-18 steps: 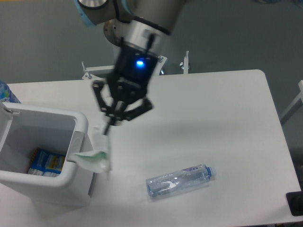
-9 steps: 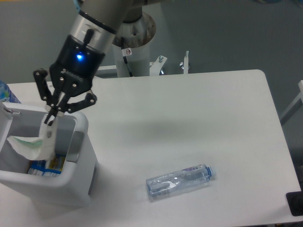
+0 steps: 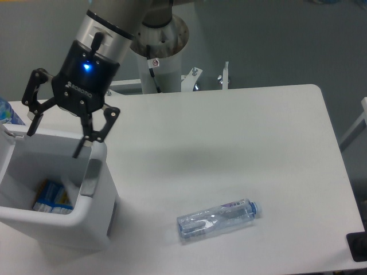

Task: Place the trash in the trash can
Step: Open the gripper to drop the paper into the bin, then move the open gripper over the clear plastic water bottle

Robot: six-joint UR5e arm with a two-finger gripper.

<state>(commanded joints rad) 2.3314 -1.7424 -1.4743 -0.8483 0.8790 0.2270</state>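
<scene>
Fingers of the black two-finger gripper [image 3: 56, 130] are spread wide and hold nothing, poised over the far side of the large white rectangular plastic trash can [image 3: 97, 166] at the left of the white table [image 3: 229, 149]. That pose fits a release made straight above the opening, so that whatever is let go falls inside rather than onto the rim. Inside the bin, a blue and yellow printed packet [image 3: 50, 197] lies on the bottom; the crumpled white wrapper can be made out beside it in the bin's interior. The long clear plastic water bottle [image 3: 217, 217] lies on its side on the near part of the table, well apart from the bin to its right, cap end pointing right. It appears to be the item left to fetch, and its round body may roll when gripped.
</scene>
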